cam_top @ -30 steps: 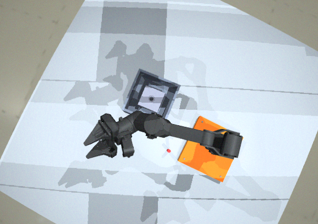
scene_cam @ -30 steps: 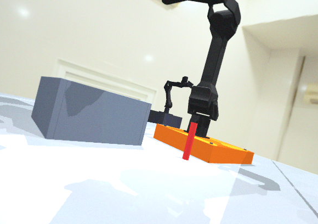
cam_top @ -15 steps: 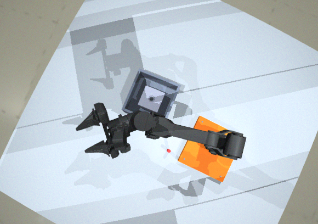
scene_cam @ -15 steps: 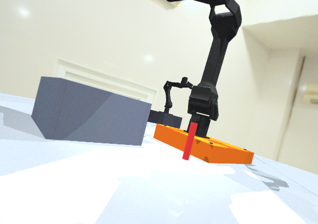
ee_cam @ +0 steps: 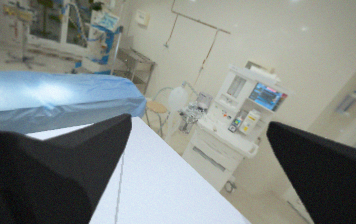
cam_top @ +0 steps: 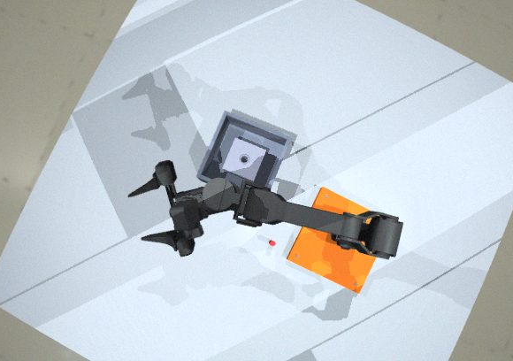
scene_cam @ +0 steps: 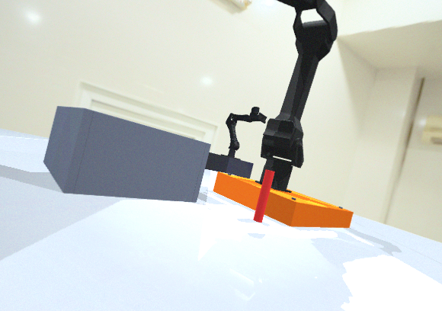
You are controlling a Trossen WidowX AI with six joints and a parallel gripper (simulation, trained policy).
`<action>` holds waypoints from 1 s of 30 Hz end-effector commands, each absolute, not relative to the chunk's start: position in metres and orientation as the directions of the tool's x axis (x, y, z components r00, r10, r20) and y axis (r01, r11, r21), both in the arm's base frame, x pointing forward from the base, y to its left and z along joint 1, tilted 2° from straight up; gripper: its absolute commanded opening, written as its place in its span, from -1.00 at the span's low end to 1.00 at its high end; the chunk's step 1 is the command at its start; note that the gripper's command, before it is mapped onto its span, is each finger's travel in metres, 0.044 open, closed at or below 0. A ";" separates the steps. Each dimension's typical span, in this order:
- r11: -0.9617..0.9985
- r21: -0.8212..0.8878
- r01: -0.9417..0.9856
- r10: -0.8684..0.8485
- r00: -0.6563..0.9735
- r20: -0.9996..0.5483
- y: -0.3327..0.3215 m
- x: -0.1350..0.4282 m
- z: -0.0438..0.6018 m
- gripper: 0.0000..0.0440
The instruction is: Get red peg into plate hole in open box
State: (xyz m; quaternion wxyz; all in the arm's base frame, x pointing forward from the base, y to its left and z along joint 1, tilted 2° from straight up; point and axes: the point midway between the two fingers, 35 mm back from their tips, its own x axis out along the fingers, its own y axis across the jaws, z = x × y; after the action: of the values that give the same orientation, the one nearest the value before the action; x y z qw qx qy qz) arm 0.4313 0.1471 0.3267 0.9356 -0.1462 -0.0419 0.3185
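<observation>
Pale walls and a beige floor surround the white table [cam_top: 388, 111] [scene_cam: 144, 244] [ee_cam: 150, 170] we're working on, with blue-draped furniture and clinic-type gear showing in the wrist view. Our tool [cam_top: 134, 217] [ee_cam: 199, 124] is spread wide with nothing between the fingers, up above the table and well past the peg, on the side away from the orange base [cam_top: 322, 274] [scene_cam: 319, 217]. So yeah, we're on the reach, with no grasp made.

For a decent pick, we'd swing back toward the base, get the fingers pointing down, and center over the peg before dropping. Keep them wide on the way in, one on each side, because a thin upright thing probably tips if we clip it. Then close gently and lift straight, high enough to clear the walls of the box [cam_top: 279, 163] [scene_cam: 140, 156], which sits off to one side of the base with the holed plate [cam_top: 253, 165] inside.

As for the red peg [cam_top: 272, 242] [scene_cam: 264, 196], it's a slim, plain, bright red cylinder with a flat top, standing on end on the table just beside the base, outside the box.
</observation>
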 end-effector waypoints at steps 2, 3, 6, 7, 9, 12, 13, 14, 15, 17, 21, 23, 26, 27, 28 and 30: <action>0.787 -0.193 -0.587 0.583 0.808 -0.081 0.144 0.427 0.319 1.00; 0.793 -0.166 -0.586 0.577 0.810 -0.101 0.143 0.427 0.315 1.00; 0.813 -0.086 -0.577 0.560 0.813 -0.161 0.142 0.424 0.305 1.00; 0.819 -0.059 -0.571 0.554 0.813 -0.181 0.141 0.422 0.301 1.00; 0.830 -0.007 -0.558 0.542 0.810 -0.222 0.140 0.420 0.294 1.00; 0.846 0.069 -0.529 0.525 0.803 -0.283 0.139 0.414 0.283 1.00; 0.851 0.093 -0.517 0.519 0.799 -0.304 0.139 0.412 0.279 1.00; 0.855 0.117 -0.505 0.513 0.795 -0.324 0.139 0.410 0.276 1.00; 0.860 0.140 -0.491 0.507 0.790 -0.345 0.138 0.408 0.272 1.00; 0.868 0.185 -0.461 0.495 0.779 -0.385 0.138 0.403 0.265 1.00; 0.882 0.265 -0.390 0.471 0.749 -0.466 0.137 0.391 0.250 1.00; 0.888 0.301 -0.349 0.459 0.731 -0.506 0.137 0.385 0.243 1.00; 0.894 0.347 -0.282 0.439 0.699 -0.564 0.136 0.374 0.232 1.00; 0.896 0.360 -0.258 0.433 0.688 -0.583 0.136 0.370 0.228 1.00; 0.898 0.372 -0.234 0.426 0.676 -0.602 0.136 0.366 0.224 1.00; 0.901 0.393 -0.184 0.412 0.650 -0.639 0.136 0.358 0.217 1.00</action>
State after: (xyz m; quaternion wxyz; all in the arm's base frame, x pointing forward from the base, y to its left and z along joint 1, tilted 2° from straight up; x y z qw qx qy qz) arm 0.3681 0.1368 0.2214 0.9045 0.1316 0.3618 0.1835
